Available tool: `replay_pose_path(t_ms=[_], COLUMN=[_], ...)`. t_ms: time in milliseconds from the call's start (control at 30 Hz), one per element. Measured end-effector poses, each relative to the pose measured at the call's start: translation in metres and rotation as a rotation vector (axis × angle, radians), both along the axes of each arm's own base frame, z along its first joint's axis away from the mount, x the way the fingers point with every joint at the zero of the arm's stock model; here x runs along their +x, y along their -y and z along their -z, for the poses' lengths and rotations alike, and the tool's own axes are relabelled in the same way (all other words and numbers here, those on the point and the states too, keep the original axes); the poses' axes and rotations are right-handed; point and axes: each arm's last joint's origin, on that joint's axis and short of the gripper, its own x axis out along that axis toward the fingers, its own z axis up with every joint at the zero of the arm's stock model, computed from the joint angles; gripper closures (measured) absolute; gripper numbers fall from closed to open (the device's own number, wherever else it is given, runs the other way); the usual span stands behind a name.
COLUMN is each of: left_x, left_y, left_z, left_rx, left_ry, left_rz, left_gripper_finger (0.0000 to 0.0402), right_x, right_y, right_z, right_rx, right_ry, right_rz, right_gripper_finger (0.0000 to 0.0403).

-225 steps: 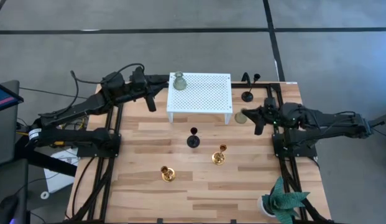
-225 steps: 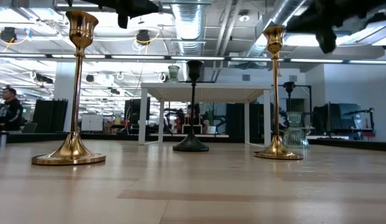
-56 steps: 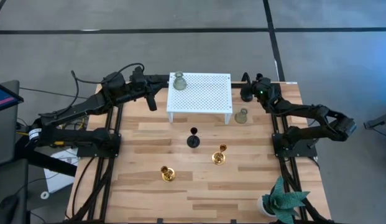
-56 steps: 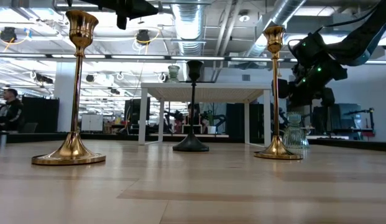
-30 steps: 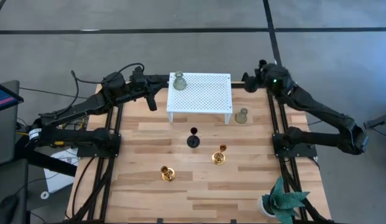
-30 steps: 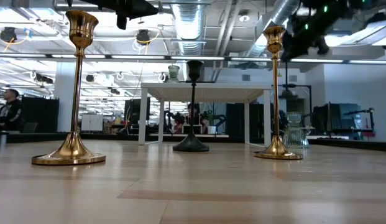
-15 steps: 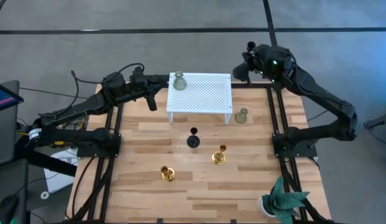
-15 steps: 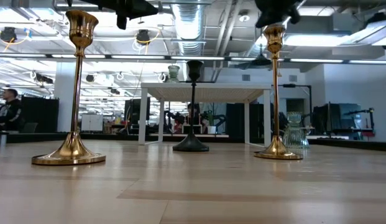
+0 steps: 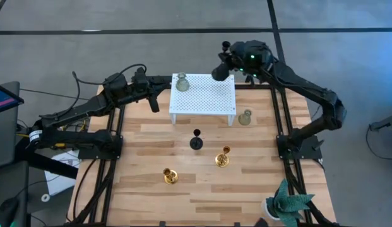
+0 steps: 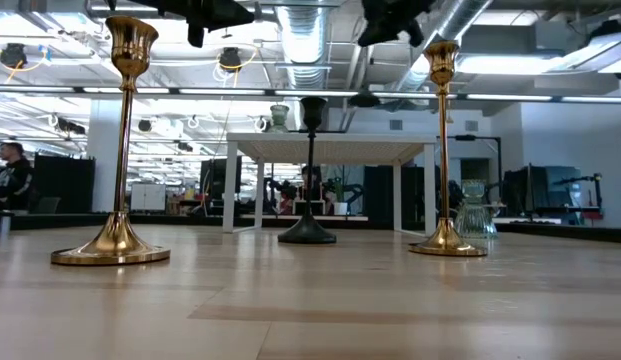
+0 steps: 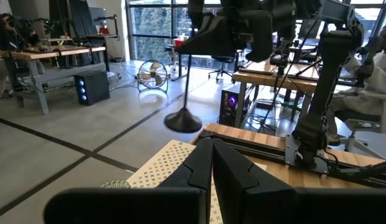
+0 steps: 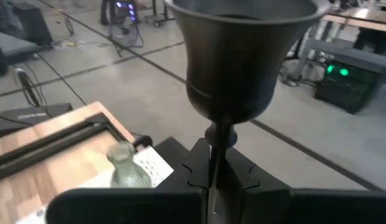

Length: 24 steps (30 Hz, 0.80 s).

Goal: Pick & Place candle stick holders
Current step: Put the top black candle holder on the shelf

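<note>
Overhead straight down, table-level camera (near, perhaps), both sharing white perforated stand [image 9: 202, 94]

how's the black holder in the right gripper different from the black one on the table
The held black holder is off the table, clamped by its slim stem in the right gripper above the white perforated stand. The other black holder stands free on the wooden table, with no gripper on it. Both are black with cup tops.
</note>
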Motion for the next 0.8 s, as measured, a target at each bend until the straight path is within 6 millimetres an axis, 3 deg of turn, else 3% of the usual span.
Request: replay_pose_path(t_ms=[500,800], left_x=[0.000,0.000], left_y=[0.000,0.000], left_z=[0.000,0.000], left_rx=[0.000,0.000], left_ry=[0.000,0.000], left_rz=[0.000,0.000], left_gripper_finger=[0.0390,0.0390], right_x=[0.049,0.058], right_y=[0.013,0.015], right_z=[0.025,0.037], right_rx=[0.043,0.060], right_ry=[-0.003,-0.028], right_rz=[-0.114,-0.121], right_gripper_finger=[0.0400,0.0400])
